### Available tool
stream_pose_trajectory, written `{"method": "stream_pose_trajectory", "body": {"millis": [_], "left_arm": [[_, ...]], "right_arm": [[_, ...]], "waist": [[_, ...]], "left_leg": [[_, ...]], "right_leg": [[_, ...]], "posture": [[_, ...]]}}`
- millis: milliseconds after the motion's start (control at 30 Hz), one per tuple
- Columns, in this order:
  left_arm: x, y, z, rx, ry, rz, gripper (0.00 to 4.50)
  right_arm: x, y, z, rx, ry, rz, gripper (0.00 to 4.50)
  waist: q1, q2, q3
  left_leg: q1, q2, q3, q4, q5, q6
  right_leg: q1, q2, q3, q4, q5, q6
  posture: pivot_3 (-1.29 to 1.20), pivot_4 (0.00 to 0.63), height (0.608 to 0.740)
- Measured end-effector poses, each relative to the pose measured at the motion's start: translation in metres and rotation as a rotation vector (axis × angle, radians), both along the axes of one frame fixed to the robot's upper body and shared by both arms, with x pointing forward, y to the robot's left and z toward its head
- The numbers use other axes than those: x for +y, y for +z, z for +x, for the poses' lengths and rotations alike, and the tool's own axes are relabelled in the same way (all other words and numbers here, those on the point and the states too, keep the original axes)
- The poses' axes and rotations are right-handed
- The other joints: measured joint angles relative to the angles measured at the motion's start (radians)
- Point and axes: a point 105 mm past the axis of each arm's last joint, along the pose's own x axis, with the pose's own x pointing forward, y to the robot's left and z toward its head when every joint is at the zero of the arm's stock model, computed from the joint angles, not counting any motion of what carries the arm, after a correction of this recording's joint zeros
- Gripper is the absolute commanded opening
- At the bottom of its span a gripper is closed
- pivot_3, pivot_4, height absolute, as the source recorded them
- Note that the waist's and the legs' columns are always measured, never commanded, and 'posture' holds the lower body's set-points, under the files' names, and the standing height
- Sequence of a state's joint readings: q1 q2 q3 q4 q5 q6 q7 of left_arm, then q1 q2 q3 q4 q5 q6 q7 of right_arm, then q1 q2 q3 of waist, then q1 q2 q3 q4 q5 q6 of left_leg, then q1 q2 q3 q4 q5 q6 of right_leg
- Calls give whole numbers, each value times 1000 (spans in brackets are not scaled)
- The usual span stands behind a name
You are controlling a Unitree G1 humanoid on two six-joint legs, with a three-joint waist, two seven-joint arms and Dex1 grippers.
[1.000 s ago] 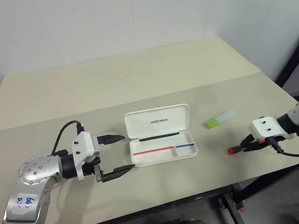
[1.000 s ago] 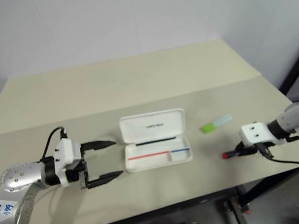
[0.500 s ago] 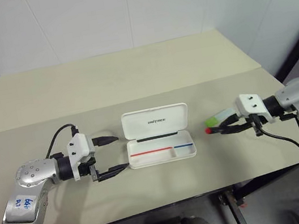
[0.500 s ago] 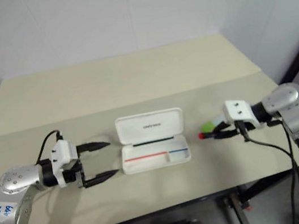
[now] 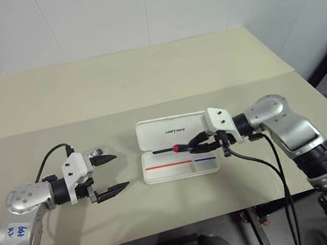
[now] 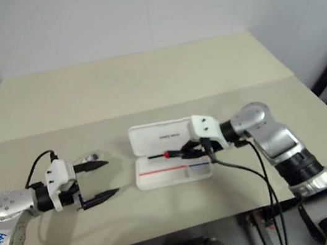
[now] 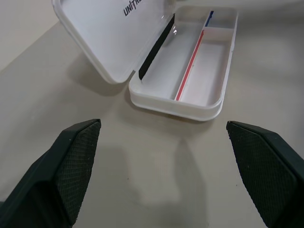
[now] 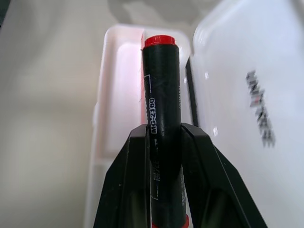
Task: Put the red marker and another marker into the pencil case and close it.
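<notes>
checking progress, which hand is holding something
The right hand, shut on the slim red-tipped marker over the open white plastic case; the left hand is open, empty.

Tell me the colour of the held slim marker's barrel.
Black, with a red end cap and white lettering, on the slim marker; clearest in the right wrist view.

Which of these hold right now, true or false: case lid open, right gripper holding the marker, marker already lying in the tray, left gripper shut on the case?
1. The pencil case lid is open. True.
2. The right gripper holds the red marker. True.
3. The marker already lies in the tray. False: it is held above the tray, still clamped.
4. The left gripper is shut on the case. False: it is open, beside the case, apart from it.
</notes>
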State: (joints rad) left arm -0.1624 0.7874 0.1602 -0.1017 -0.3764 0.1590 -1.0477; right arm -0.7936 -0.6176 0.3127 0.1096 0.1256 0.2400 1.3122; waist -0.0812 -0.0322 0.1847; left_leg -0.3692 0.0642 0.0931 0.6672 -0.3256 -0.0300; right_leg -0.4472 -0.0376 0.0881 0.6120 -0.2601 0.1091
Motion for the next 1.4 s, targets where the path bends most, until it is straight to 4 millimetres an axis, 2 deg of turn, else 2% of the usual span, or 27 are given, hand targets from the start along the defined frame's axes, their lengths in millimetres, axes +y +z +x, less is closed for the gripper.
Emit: {"method": "stream_pose_trajectory", "body": {"millis": [133,400,767,1000,1067,1200,1300,1400], "left_arm": [[0,-2,-1,1,10,-1,4500],[-4,2,-3,-23,19,-1,4500],[-5,2,-5,-22,32,-7,4500],[-8,7,-3,-38,23,-13,4500],[-10,8,-2,-43,16,-17,4500],[-16,6,-2,-31,-9,-28,4500],[-21,8,-1,-37,-31,-32,4500],[-27,10,1,-40,-54,-39,4500]], "right_arm": [[21,-8,7,-6,34,-1,581],[30,-21,14,-14,63,-36,581],[42,-21,13,-7,82,-13,4376],[54,14,-13,50,167,121,4448],[48,17,-25,88,196,153,4448],[25,11,-44,163,193,150,4448],[-3,14,-54,186,160,116,4448],[-44,17,-54,169,71,23,4448]], "waist": [[-2,0,0],[-3,0,0],[-5,0,0],[-2,0,0],[2,0,0],[11,0,0],[23,0,0],[26,0,0]], "left_leg": [[0,0,0,0,0,0],[0,0,0,0,0,0],[1,1,0,1,1,-1],[1,1,-1,1,0,-1],[0,1,-1,1,0,-1],[-1,0,-1,2,0,0],[0,0,-1,2,0,0],[1,0,-1,2,0,0]], "right_leg": [[0,0,0,2,0,0],[0,0,0,4,0,0],[0,1,0,7,0,0],[0,1,0,7,0,0],[0,1,-1,6,0,0],[0,1,-1,5,0,0],[0,1,-1,4,0,0],[1,1,0,1,0,0]], "posture": [[0,150,740],[0,150,740],[0,150,740],[0,150,740],[0,150,740],[0,150,740],[0,150,740],[0,150,740]]}}
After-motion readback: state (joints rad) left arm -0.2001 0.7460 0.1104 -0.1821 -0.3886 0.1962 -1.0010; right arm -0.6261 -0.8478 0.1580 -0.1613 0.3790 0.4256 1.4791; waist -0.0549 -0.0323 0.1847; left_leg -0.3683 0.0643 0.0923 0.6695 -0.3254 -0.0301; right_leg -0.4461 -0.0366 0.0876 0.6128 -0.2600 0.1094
